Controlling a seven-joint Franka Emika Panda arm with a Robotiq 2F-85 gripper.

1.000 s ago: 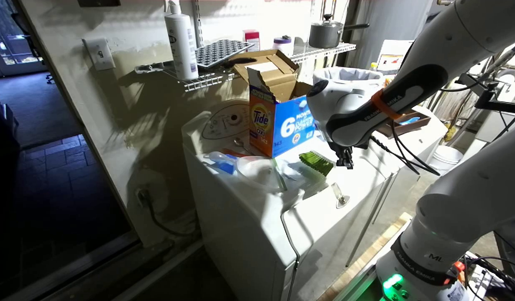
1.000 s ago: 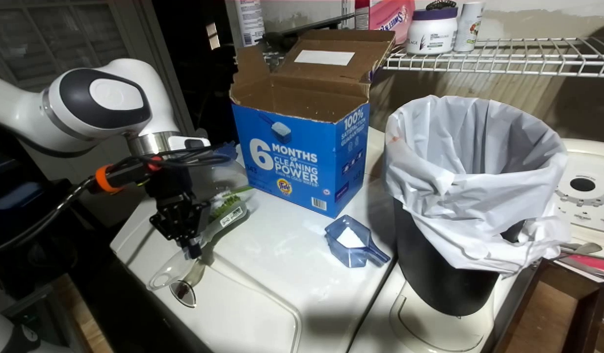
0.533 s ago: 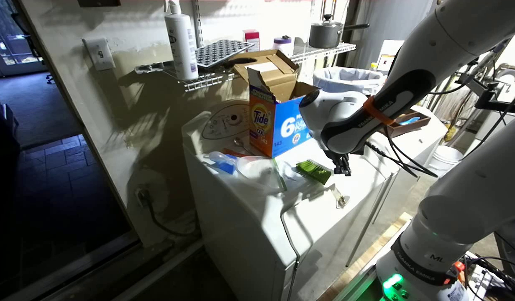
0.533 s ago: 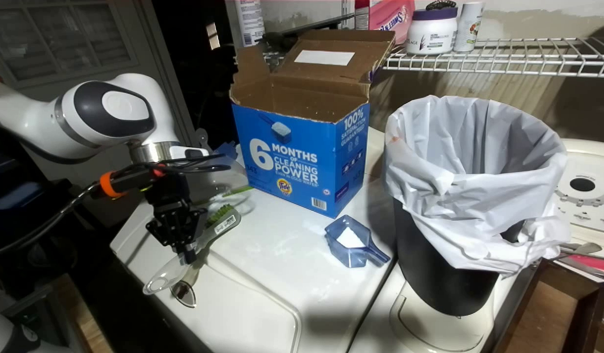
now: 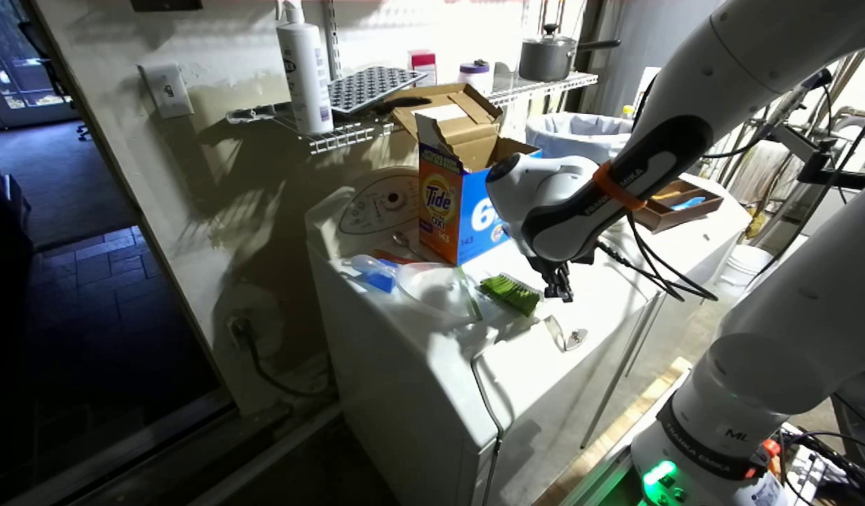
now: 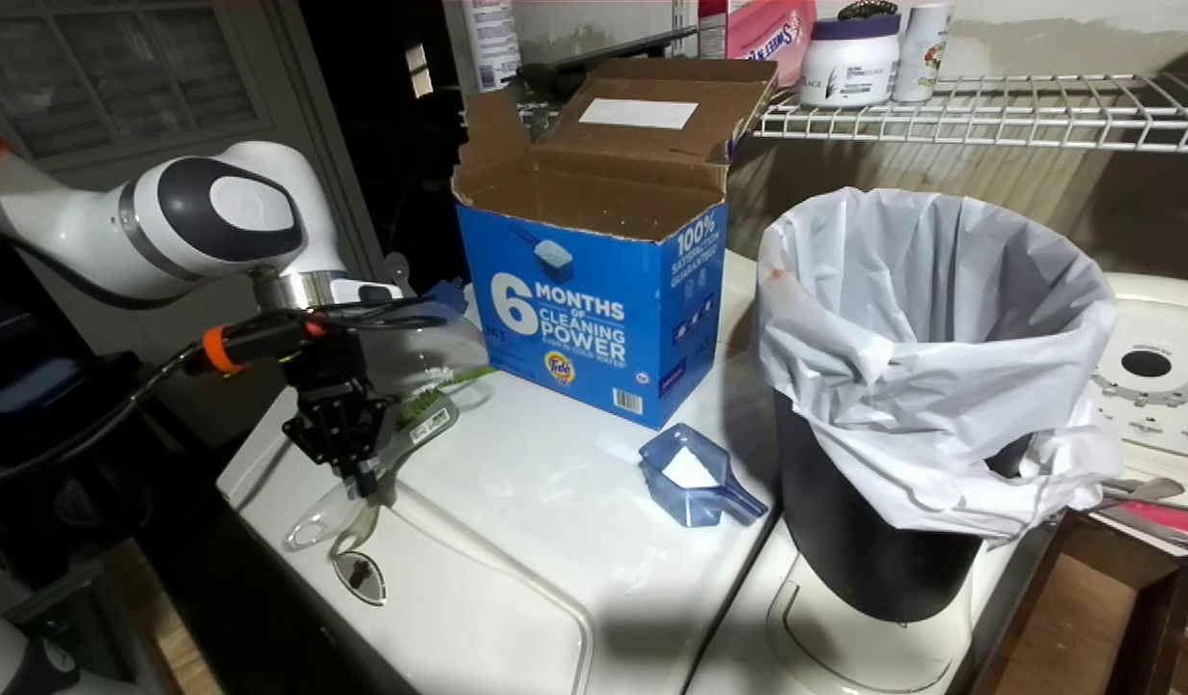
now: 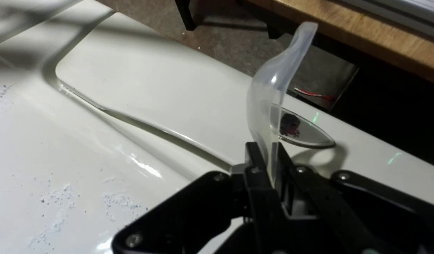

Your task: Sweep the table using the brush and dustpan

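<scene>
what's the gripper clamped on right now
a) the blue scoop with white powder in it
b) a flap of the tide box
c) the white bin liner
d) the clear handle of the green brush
D: in the wrist view the gripper pinches the clear brush handle, and in an exterior view the green bristles show right beside it.

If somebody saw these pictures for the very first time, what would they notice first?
Probably the big orange-and-blue box, standing with its flaps open on the white table. Next might be the white bag lining the black bin, to the box's right in an exterior view. Then maybe the green-bristled brush, its clear handle gripped by the end effector above the table.
</scene>
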